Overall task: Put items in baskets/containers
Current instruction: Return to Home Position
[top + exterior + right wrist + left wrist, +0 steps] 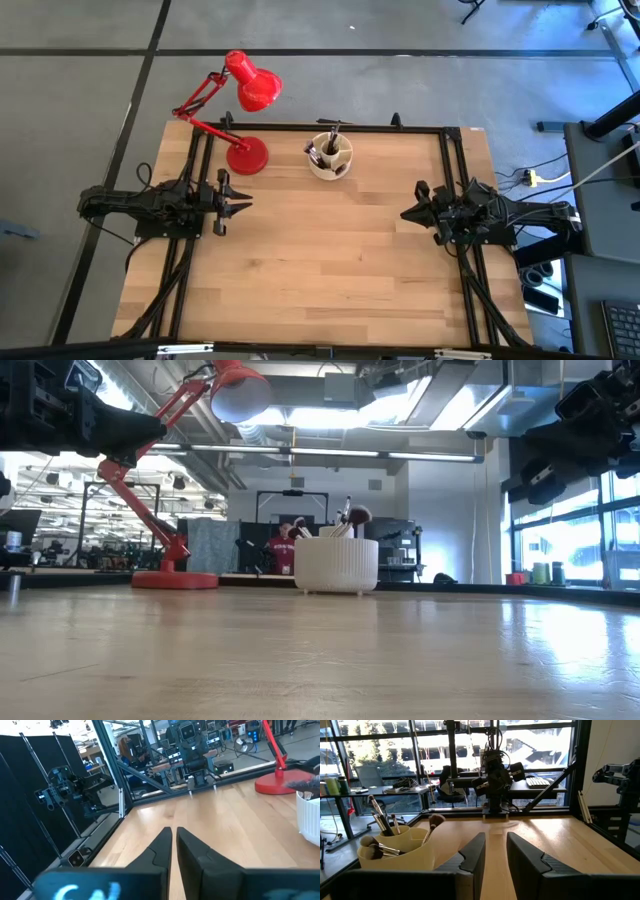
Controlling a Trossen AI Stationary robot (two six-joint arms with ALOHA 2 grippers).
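The cream round organiser (330, 160) stands on its base at the table's far middle, also seen in the low view (336, 565) and the left wrist view (395, 855). Several dark-handled makeup brushes (331, 143) stand in it, tufts up (380, 817). No brush shows lying on the table. My left gripper (246, 203) hovers over the table's left side, open by a narrow gap (496, 839), pointing right. My right gripper (405, 213) hovers over the right side, shut (174, 831), pointing left. Neither gripper holds anything.
A red desk lamp (246, 155) stands on its round base left of the organiser, its head (256, 88) reaching past the far edge. Bare wood (320, 270) lies between the two arms and toward the near edge. A person in red (285, 550) is far behind the table.
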